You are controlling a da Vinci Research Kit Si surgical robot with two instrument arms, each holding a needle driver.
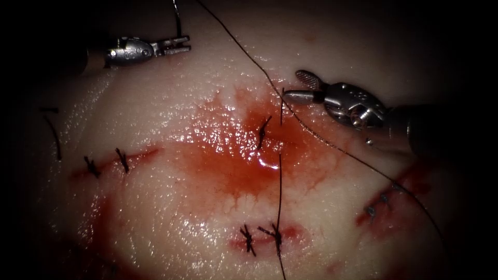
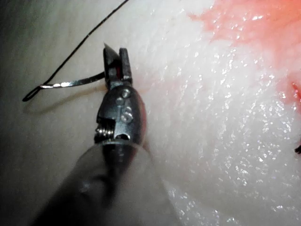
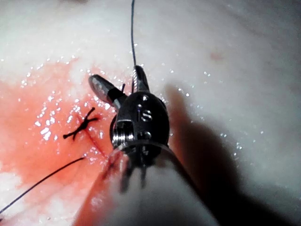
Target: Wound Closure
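Note:
The tissue [image 1: 171, 103] has a red-stained cut [image 1: 270, 129] at its middle, with one knotted stitch [image 1: 263, 132] in it. My left tool [image 1: 176, 45] is up left of the cut, above the tissue, jaws shut on the curved needle [image 1: 178, 21]. The needle [image 2: 70, 84] is out of the tissue; its tail end with the thread [image 2: 89, 35] sticks out sideways. My right tool [image 1: 298, 87] is just right of the cut, jaws open. A thread strand [image 1: 280, 176] rises from a lower stitch [image 1: 276, 234] to the cut's lower side, and a separate short end stands out of the tissue by the lower jaw tip.
A long thread [image 1: 332, 148] crosses from the top to the lower right. Red fluid [image 1: 228, 161] pools at the centre. Tied stitches sit at the left [image 1: 123, 159], bottom [image 1: 248, 239] and right [image 1: 384, 199]. A cut thread end [image 1: 53, 135] lies far left.

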